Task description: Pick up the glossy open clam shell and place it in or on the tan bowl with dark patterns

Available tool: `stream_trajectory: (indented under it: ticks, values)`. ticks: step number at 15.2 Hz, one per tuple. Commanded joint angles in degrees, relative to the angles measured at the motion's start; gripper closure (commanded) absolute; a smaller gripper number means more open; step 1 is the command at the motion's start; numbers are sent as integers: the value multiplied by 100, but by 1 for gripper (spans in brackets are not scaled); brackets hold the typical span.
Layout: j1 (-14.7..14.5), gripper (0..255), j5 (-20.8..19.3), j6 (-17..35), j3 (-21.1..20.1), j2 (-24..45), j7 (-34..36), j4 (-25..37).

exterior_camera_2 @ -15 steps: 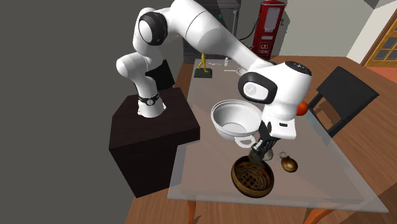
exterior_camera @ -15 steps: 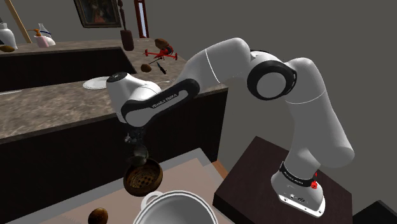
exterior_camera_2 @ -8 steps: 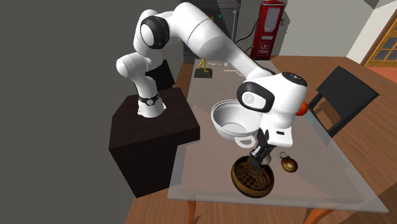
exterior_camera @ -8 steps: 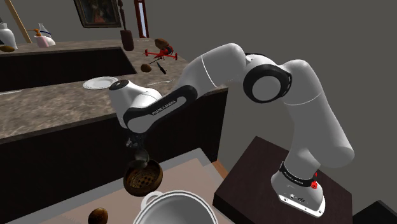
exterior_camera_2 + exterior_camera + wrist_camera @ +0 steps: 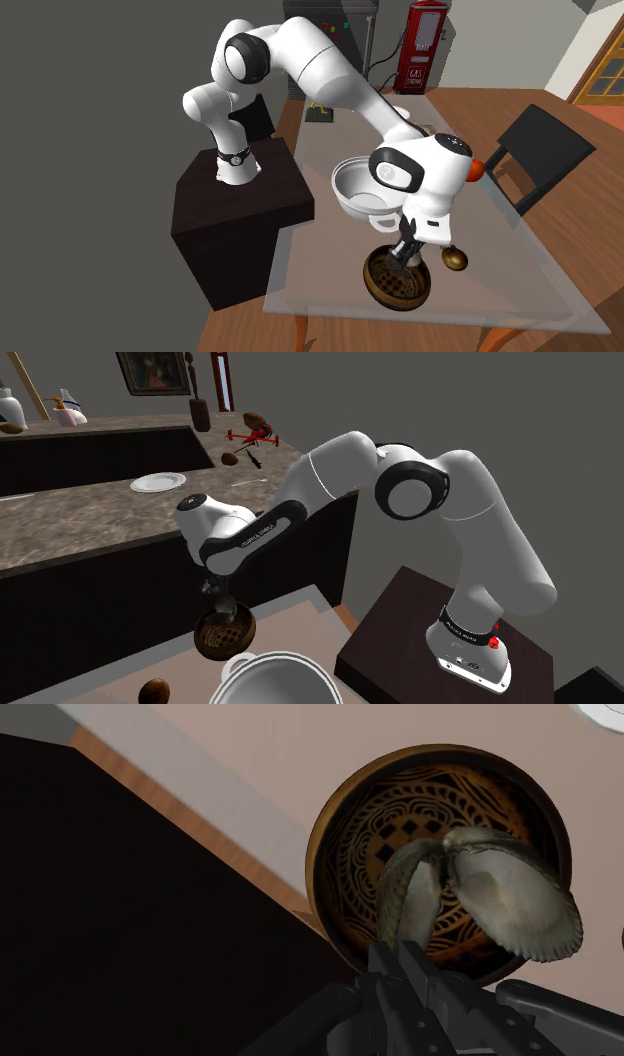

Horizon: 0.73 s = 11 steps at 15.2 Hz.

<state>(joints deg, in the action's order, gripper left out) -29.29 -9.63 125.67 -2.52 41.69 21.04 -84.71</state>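
Observation:
The tan bowl with dark patterns (image 5: pixel 352 837) stands on the glass table near the edge by the stand. My gripper (image 5: pixel 402 960) is shut on one half of the glossy grey open clam shell (image 5: pixel 505 896), which hangs over the bowl's inside. In the shoulder view the gripper (image 5: pixel 222 608) points down just above the bowl (image 5: pixel 241 638). In the second exterior view the gripper (image 5: pixel 406 251) reaches into the top of the bowl (image 5: pixel 381 291). Whether the shell touches the bowl's bottom I cannot tell.
A large white bowl (image 5: pixel 360 188) sits close behind the tan bowl, by the arm's hand. A small brown round object (image 5: pixel 454 259) lies beside the tan bowl. The dark stand (image 5: pixel 240 215) adjoins the table (image 5: pixel 510 290). A black chair (image 5: pixel 540 150) stands on the far side.
The arm has lowered the gripper with the shell straight down, from a little above the tan bowl to its mouth. The bowls have not moved.

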Motion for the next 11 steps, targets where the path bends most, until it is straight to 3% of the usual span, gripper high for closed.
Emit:
stream_trajectory:
  ticks: [1,11]
  values:
    - [-9,255,-12,103,7,105,22,5]
    - [-14,255,-27,247,18,251,44,6]
